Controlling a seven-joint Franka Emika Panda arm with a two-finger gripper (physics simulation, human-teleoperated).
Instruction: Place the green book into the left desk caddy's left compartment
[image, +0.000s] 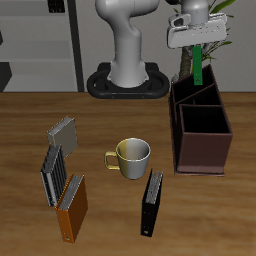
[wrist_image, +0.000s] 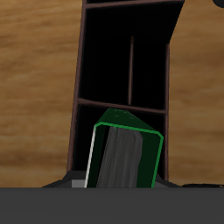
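The green book (image: 197, 66) hangs upright from my gripper (image: 196, 47), which is shut on its upper end. It is above the far, taller end of the dark maroon left desk caddy (image: 203, 148), and its lower end is at about the height of the slanted walls. The left compartment (image: 190, 93) is the narrow slot just under the book. In the wrist view the green book (wrist_image: 128, 157) shows end-on, with its white page edges, over the caddy's dark partitioned inside (wrist_image: 80, 79). I cannot tell whether the book touches the caddy.
A cream mug (image: 131, 155) stands mid-table. A black book (image: 152, 202) stands near the front edge. An orange book (image: 72, 208), a striped book (image: 54, 173) and a grey one (image: 62, 132) are across the table from the caddy. The robot base (image: 125, 80) is at the back.
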